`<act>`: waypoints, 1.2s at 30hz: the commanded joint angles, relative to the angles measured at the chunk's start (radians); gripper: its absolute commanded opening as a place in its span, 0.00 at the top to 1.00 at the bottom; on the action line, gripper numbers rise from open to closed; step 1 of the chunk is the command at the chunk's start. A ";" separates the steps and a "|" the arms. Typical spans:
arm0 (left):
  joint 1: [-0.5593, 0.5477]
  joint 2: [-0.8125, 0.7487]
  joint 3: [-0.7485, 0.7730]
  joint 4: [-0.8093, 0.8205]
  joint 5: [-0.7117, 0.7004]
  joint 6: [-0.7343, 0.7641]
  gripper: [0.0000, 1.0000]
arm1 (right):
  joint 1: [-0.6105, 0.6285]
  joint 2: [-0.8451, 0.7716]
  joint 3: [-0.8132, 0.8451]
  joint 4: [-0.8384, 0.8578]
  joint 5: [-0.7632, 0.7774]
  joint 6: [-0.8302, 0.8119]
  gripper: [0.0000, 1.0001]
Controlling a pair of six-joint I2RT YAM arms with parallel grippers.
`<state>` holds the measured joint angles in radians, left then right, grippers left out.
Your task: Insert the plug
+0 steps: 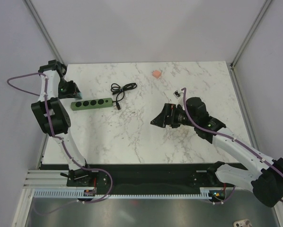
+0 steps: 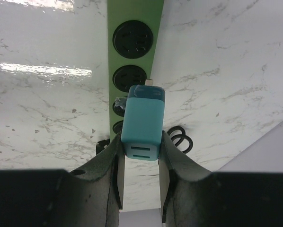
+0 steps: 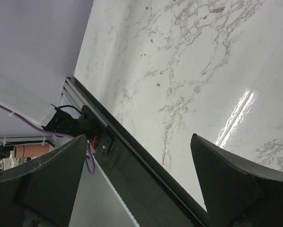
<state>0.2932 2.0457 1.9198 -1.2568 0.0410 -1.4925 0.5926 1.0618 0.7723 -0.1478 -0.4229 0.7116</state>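
Left wrist view: far end of the green power strip (image 2: 134,9) cut off by the top edge, its two nearer sockets mostly hidden behind the plug (image 2: 142,124). Only a sliver of metal visible past the plug's far end. Black cable (image 2: 181,139) largely covered by one of the fingers (image 2: 177,163) of the left gripper (image 2: 141,137). Top view: too small to make out anything held at the left gripper; tiny dark item (image 1: 178,93) and blurred pink spot (image 1: 156,74) impossible to identify. Right wrist view: both fingers (image 3: 224,177) of the right gripper (image 3: 139,138) cut off by the bottom edge.
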 commanded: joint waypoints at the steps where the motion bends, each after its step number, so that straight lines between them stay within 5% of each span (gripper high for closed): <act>1: 0.020 0.047 0.050 -0.033 0.014 -0.069 0.98 | 0.001 0.023 0.059 -0.012 0.010 -0.034 0.02; 36: 0.090 0.177 0.174 -0.102 0.069 0.147 0.98 | 0.001 0.036 0.070 -0.024 0.019 -0.004 0.02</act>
<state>0.3607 2.2158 2.0449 -1.3193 0.1360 -1.3960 0.5926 1.1007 0.8036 -0.1822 -0.4122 0.7029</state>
